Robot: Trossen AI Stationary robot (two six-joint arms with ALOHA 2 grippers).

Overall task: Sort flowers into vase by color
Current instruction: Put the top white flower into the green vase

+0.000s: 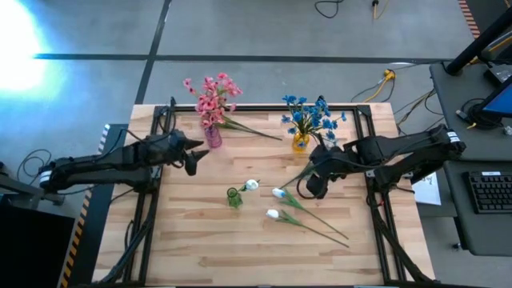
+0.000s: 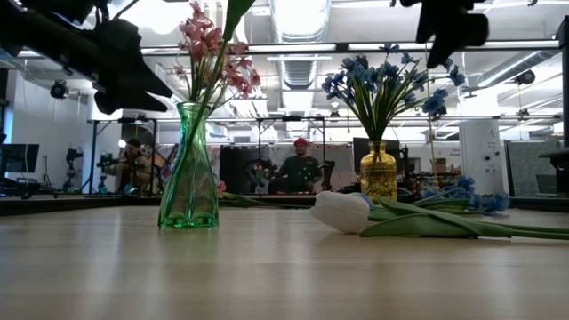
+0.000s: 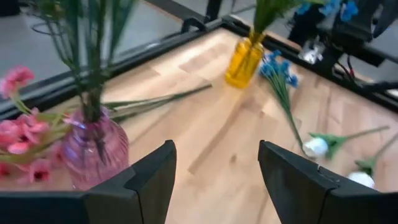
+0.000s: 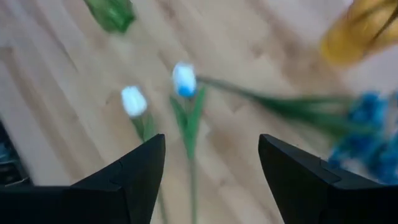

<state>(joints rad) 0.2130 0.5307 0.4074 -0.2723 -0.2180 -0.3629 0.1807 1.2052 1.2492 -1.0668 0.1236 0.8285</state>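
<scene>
Pink vase (image 1: 213, 136): pink glass, far left on the wooden counter (image 1: 200, 240); pink sprigs sorted in.
Yellow vase (image 1: 300, 142): blue sprigs in; one blue sprig (image 3: 281, 84) lies beside it.
White tulips (image 1: 278, 194): one in the small green vase; two loose mid-counter near it, unsorted.
Left gripper (image 1: 194, 157): fingers apart, empty, by the pink vase.
Right gripper (image 1: 314, 187): fingers wide, empty, over the stems, likely lining up a pick.

the near edge of the counter (image 1: 200, 248) lies bare, giving open passage. the middle is cluttered: a small green vase (image 1: 234, 198) with one white flower in it and two loose ones with stems trailing toward the right. along the far edge stand a pink vase (image 1: 213, 136) and a yellow vase (image 1: 300, 142), with a loose pink sprig (image 1: 252, 129) lying between them.
</scene>
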